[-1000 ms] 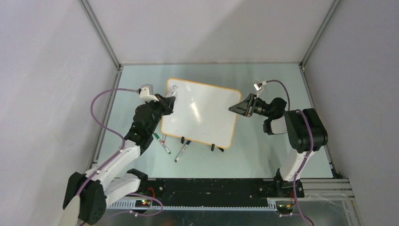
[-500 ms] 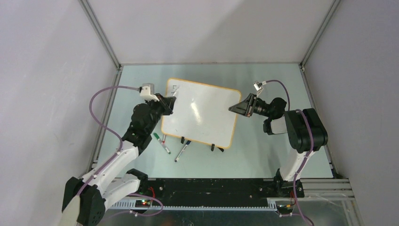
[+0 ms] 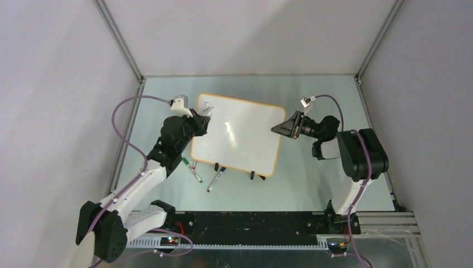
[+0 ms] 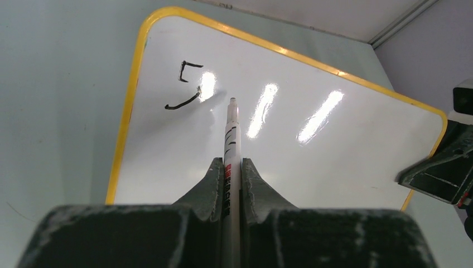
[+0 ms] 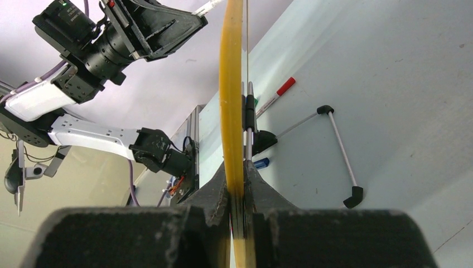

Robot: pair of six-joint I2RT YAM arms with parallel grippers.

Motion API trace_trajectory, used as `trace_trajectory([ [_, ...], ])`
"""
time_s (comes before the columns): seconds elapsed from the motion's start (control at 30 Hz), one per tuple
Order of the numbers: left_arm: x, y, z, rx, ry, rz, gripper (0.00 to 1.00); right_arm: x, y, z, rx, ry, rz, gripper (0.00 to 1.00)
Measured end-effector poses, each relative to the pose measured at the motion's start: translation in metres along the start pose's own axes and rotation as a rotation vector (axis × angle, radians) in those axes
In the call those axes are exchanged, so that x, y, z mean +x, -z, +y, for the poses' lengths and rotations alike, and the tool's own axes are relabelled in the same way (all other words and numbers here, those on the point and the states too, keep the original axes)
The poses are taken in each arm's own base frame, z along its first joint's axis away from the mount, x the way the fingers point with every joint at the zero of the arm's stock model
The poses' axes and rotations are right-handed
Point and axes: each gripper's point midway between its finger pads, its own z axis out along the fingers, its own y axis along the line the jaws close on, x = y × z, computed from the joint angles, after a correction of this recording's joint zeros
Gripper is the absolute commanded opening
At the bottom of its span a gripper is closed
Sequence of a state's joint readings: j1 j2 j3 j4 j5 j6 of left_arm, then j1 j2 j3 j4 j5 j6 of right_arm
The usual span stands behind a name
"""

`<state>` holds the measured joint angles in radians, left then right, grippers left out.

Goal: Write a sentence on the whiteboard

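The whiteboard (image 3: 240,137) lies tilted on the table, white with an orange-yellow rim. The sentence (image 4: 187,86) stands as one black "S"-like mark near the board's far left corner (image 3: 207,104). My left gripper (image 4: 229,164) is shut on a white marker (image 4: 231,131), whose tip points at the board just right of that mark. I cannot tell whether the tip touches. In the top view the left gripper (image 3: 201,124) hangs over the board's left edge. My right gripper (image 5: 236,167) is shut on the whiteboard's rim (image 5: 230,84), at the right edge (image 3: 277,129).
Loose markers lie in front of the board: a green one (image 3: 184,162), a red one (image 3: 196,174) and a blue one (image 3: 216,177). A black clip foot (image 3: 252,176) sits at the near edge. A thin stand leg (image 5: 341,151) lies under the board. Enclosure walls surround the table.
The left gripper has shifted slightly right with the marker, and the black "S" mark at the board's corner has gained its lower curve. The right gripper has stayed put on the rim.
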<state>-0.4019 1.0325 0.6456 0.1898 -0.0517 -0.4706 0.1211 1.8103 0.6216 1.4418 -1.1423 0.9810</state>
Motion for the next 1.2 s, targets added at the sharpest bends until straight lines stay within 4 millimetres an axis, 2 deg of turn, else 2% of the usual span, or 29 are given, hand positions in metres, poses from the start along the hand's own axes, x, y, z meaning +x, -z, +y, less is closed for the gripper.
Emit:
trace_trajectory([
  [0.43, 0.0048, -0.0020, 0.0072, -0.034, -0.002, 0.012, 0.00, 0.0004, -0.0004, 0.0008, -0.001, -0.012, 0.001, 0.00],
  [1.2, 0.0043, -0.0074, -0.0010, 0.005, 0.000, 0.021, 0.00, 0.0004, -0.0004, 0.0008, -0.001, -0.012, 0.001, 0.00],
])
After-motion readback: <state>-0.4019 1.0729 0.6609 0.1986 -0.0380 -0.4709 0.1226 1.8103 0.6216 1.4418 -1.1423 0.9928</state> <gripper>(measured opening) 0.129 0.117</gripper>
